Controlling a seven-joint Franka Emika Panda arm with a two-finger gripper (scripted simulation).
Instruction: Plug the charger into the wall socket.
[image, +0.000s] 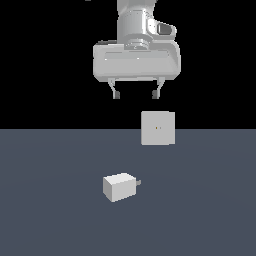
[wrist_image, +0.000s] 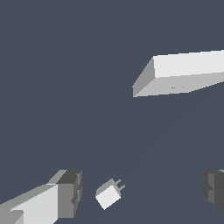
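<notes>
Jaws are standing wide apart and holding nothing: the grey-tipped white parallel gripper (image: 136, 94) is hanging high above the floor, fingers pointing straight down. Going by the exterior view, nearest the camera is the charger (image: 120, 187), a small off-white boxy block that is resting on the flat slate-grey floor (image: 50, 210) with its short grey prongs sticking out sideways toward the exterior view's right. Farther back and a little toward that same right is the wall socket (image: 158, 128), a flat upright off-white square plate showing two tiny holes at its centre; it is standing well apart from the charger. Key relation, as a judgement: the charger is lying below the open jaws and nearer the camera, so the coming move is calling for a descent to straddle the block. In the wrist view the charger (wrist_image: 108, 195) is sitting between the two finger pads (wrist_image: 70, 193), closer to one than the other, with its prongs angled roughly toward the socket (wrist_image: 183, 75). Hard to make out: the prong count is unclear in the exterior view; the second pad and the socket's far end are being cut off by the wrist frame's edge.
</notes>
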